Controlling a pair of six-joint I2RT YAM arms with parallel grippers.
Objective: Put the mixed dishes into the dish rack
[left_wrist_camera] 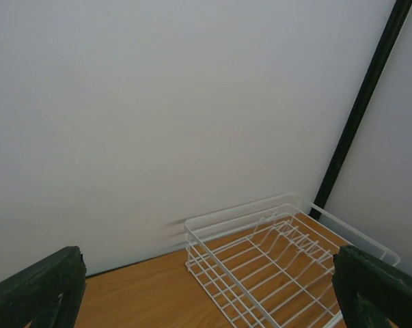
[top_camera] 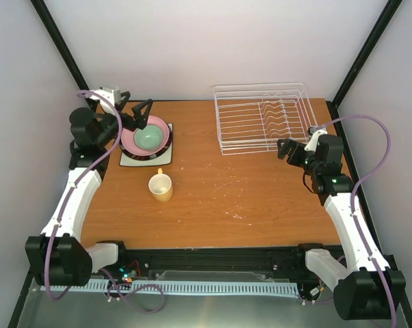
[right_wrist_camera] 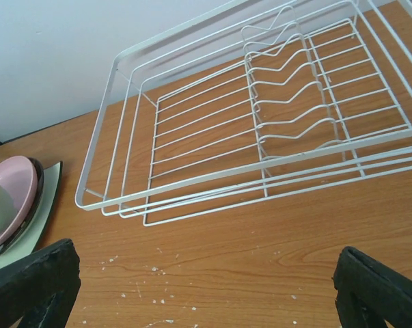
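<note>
Dishes sit stacked lower than the left gripper's fingers and just nearer the arm bases. A green bowl rests in a pink plate, which lies on a black-rimmed plate. These rest on a white square plate. A yellow mug stands behind that gripper, nearer the arm bases and apart from the stack. The left gripper hovers with jaws spread wide, holding nothing. The wire dish rack stands directly ahead of the right gripper, well apart from the stack, with its divider prongs on the side nearest that gripper. The right gripper's jaws are fully spread and hold nothing. All items rest on the wooden table.
</note>
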